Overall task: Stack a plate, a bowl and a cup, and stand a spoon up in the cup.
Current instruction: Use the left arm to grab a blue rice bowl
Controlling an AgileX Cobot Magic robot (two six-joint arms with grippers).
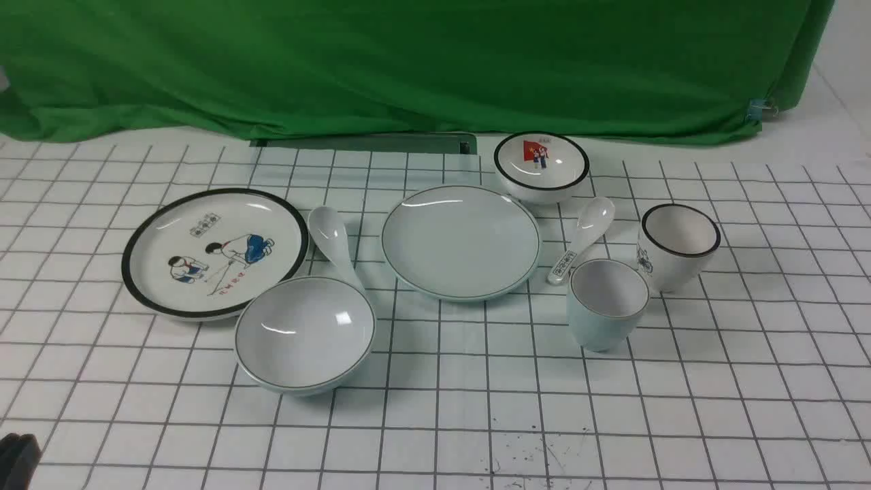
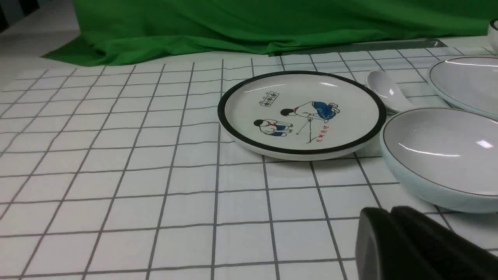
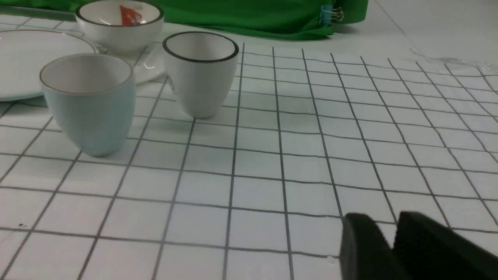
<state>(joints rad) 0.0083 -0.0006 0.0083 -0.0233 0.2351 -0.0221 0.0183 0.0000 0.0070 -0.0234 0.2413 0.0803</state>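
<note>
The plate lies flat in the middle of the checked table. The bowl sits nearer, to its left. The spoon lies between the plate and a picture plate, with its handle running behind the bowl. The cup stands upright to the right of the plate. The left gripper has its fingers pressed close together, the right gripper is partly open, and both hold nothing.
</note>
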